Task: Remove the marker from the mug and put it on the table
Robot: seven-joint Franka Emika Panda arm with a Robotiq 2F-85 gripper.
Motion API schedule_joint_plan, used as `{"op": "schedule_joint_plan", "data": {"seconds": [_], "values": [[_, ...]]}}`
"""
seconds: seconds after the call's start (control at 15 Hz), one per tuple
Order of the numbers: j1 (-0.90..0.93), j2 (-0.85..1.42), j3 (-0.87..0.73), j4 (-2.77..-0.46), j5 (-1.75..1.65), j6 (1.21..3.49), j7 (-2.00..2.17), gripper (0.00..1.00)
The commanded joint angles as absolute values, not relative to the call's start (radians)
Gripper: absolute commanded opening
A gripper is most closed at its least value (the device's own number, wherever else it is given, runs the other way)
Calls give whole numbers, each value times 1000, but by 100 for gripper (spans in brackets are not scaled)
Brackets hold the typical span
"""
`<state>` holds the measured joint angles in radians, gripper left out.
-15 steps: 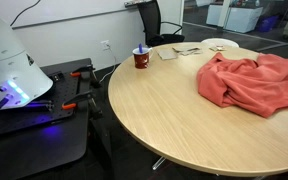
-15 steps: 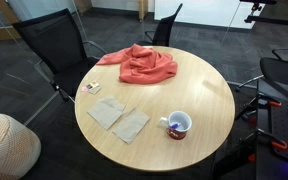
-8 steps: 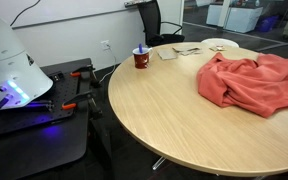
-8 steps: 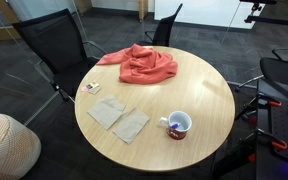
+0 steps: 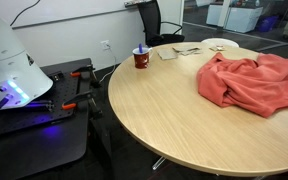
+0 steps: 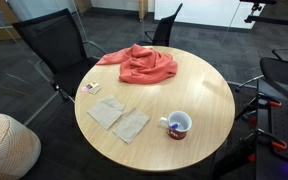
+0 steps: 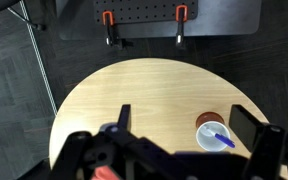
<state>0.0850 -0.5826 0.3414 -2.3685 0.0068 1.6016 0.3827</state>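
The large round table (image 6: pixel 199 95) with a light wood-grain top looked smooth and faintly sheened; the rumpled red cloth (image 6: pixel 144 65) looked soft, matt.

Office, round meeting table (image 6: pixel 209 95), black mesh chairs (image 6: pixel 52 45), carpet floor (image 6: pixel 34 110)

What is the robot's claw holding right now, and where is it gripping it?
Nothing. The gripper hangs open above the table, and the marker sits inside the mug, untouched.

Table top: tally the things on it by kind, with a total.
Mug: 1
Marker, standing in the mug: 1
Red cloth: 1
Flat tan sheets: 2
Small card: 1
Total: 6
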Motion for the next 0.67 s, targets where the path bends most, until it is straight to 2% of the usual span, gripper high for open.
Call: {"op": "schedule_joint_plan", "data": {"seconds": [0.0,0.6], "values": [[102,-484,316,-2362,-4,1694,363,100],[170,-332,271,-2383,-119,1817,29,100]]}}
